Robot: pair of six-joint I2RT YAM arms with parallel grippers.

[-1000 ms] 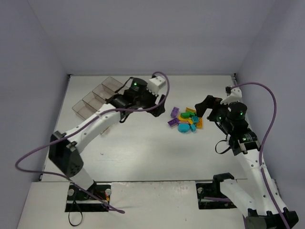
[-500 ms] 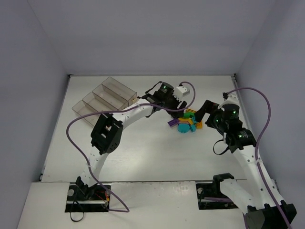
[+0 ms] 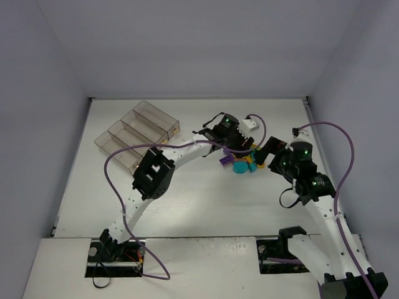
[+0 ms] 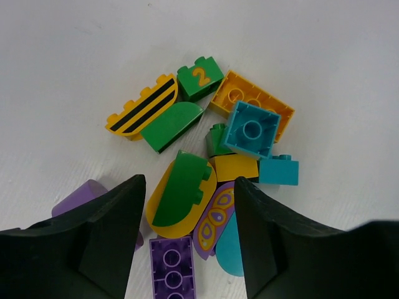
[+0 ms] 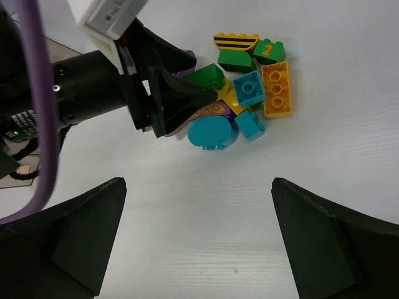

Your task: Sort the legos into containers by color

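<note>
Reaching arm: left fingers [image 4: 190, 184] were swung from the containers [image 3: 136, 132] onto the legos [image 3: 244, 161], mid-tabletop [image 3: 187, 193].
Left fingers: half open, closing, empty, straddling green-on-yellow brick [image 4: 179, 200].
Right fingers [image 5: 196, 187]: wide apart, empty.
Inference: first pick judged imminent.

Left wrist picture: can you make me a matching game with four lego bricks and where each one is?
Bricks:
1. green brick with a 2
2. yellow brick with black stripes
3. cyan square brick
4. purple studded brick

Places:
A. bottom edge, between the fingers of the left gripper
B. covering a corner of the big orange brick
C. top of the heap, farthest from the fingers
D. left side, beside the green half-round brick

Pairs: 1-C, 2-D, 3-B, 4-A
</note>
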